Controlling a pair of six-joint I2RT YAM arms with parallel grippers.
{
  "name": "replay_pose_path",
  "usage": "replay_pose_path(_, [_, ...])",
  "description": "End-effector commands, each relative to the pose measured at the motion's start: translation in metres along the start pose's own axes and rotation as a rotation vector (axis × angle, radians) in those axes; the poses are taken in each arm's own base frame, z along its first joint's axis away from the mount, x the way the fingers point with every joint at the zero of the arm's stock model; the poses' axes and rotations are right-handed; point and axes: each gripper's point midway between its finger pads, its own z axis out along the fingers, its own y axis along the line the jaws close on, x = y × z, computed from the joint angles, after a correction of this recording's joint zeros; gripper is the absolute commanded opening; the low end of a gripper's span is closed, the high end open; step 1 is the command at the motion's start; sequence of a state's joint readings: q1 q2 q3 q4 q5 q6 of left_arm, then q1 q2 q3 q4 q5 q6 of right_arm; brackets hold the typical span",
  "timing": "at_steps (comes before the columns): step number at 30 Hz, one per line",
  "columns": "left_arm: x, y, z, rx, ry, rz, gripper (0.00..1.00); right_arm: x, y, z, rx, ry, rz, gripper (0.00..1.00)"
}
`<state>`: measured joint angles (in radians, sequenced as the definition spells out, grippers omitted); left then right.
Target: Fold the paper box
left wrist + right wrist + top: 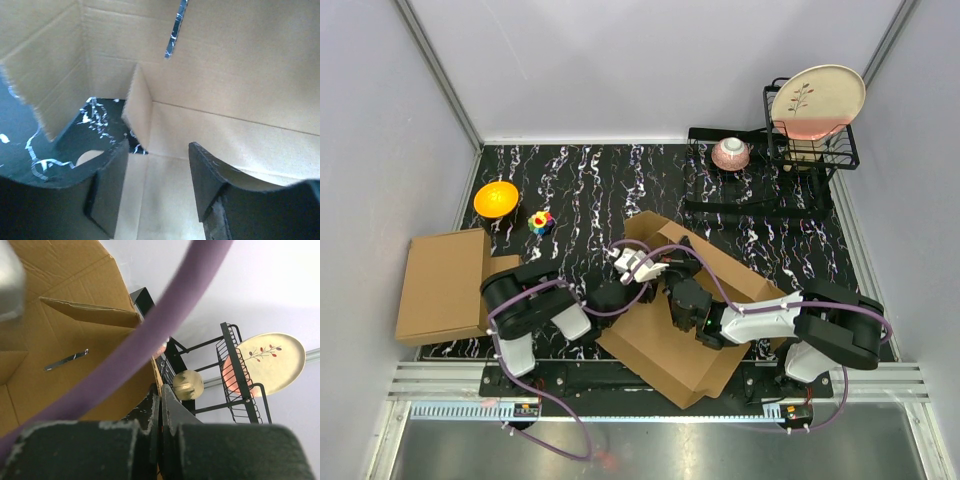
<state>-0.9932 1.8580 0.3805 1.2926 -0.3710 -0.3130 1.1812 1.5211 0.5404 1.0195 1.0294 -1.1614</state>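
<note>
The paper box (pixel 665 345) is a half-folded sheet of brown corrugated cardboard lying at an angle in the middle of the table, with walls raised at its far end. My left gripper (pixel 638 262) reaches into that far end. In the left wrist view it (pixel 157 150) stands open over a flat panel of the box (pixel 225 100), with nothing between its fingers and a small flap upright just ahead. My right gripper (pixel 677 288) is beside it. In the right wrist view it (pixel 161 390) is shut on the top edge of a raised box wall (pixel 75 340).
A closed cardboard box (pixel 442 285) lies at the left edge. An orange bowl (pixel 495 197) and a small colourful toy (pixel 541 221) sit behind it. A black dish rack (pixel 810 150) with a plate (pixel 817 100) and a pink bowl (pixel 731 153) stands far right. A purple cable (pixel 150 335) crosses the right wrist view.
</note>
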Motion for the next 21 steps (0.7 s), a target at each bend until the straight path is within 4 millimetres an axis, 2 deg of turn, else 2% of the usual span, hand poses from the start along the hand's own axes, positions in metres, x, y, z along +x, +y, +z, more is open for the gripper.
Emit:
replay_pose_path(1, [-0.103,-0.024,-0.034,0.090,-0.373,-0.038,0.59,-0.006,0.008,0.002,-0.024,-0.020,0.066,0.00])
replay_pose_path(2, [-0.113,-0.021,-0.041,0.082,-0.397,-0.046,0.60,-0.005,0.009,0.002,-0.025,-0.018,0.063,0.00])
replay_pose_path(7, [-0.131,0.002,-0.078,0.031,-0.448,-0.097,0.62,-0.005,0.011,0.003,-0.027,-0.015,0.063,0.00])
replay_pose_path(10, [-0.144,0.013,-0.092,-0.013,-0.474,-0.137,0.62,-0.005,0.013,0.003,-0.029,-0.014,0.066,0.00])
replay_pose_path(16, [-0.192,0.017,-0.103,-0.081,-0.541,-0.140,0.61,-0.004,0.015,0.003,-0.031,-0.010,0.067,0.00])
replay_pose_path(18, [-0.203,0.019,-0.107,-0.096,-0.567,-0.153,0.62,-0.003,0.015,0.003,-0.033,-0.010,0.065,0.00])
replay_pose_path(21, [-0.209,0.026,-0.112,-0.137,-0.558,-0.157,0.63,-0.003,0.015,0.003,-0.033,-0.009,0.065,0.00])
